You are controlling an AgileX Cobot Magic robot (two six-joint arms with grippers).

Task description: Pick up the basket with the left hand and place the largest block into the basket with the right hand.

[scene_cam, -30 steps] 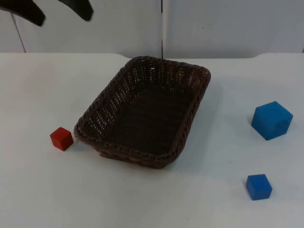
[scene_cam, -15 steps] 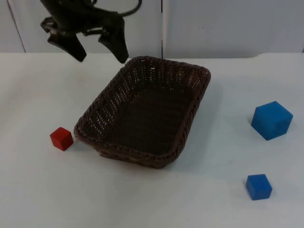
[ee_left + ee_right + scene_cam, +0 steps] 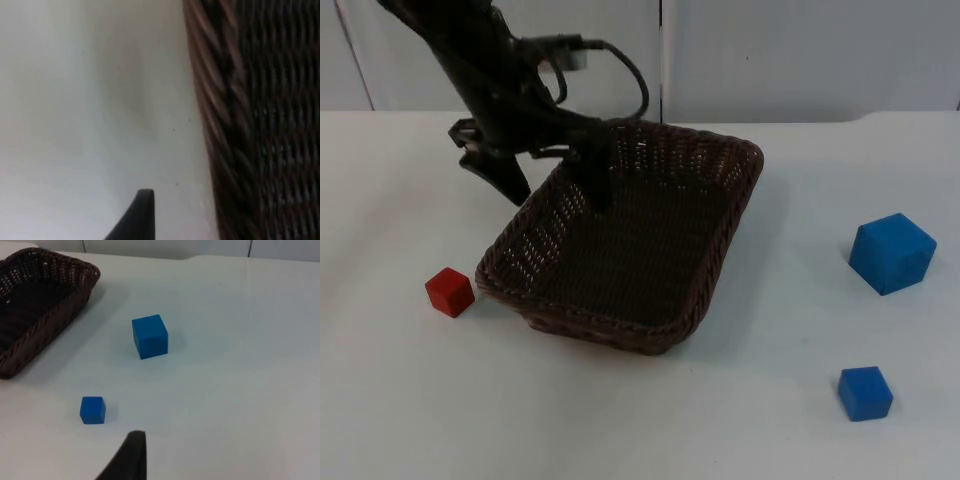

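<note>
Top view: left hand [image 3: 552, 183], fingers spread, straddles the basket [image 3: 630, 235] rim at upper left. Nothing gripped. Right hand's state cannot be told.

We see left arm [image 3: 490, 80] hiding part of basket [image 3: 620, 240] far rim; right gripper's finger spread unreadable.

Bright, even, diffuse light across the white surface [image 3: 620, 420], without hard glare. Soft, faint shadows beside the dark brown woven wicker basket [image 3: 630, 235], the large blue cube [image 3: 892, 252], the small blue cube [image 3: 865, 392] and the small red cube [image 3: 450, 292]. Crisp focus from above. Heavily smeared along the left wrist: basket weave [image 3: 260, 125] streaked, black fingertip [image 3: 137, 217] soft-edged, a dim grey shadow alongside the rim. Mild softness along the right wrist, fingertip [image 3: 130, 457] out of focus.
</note>
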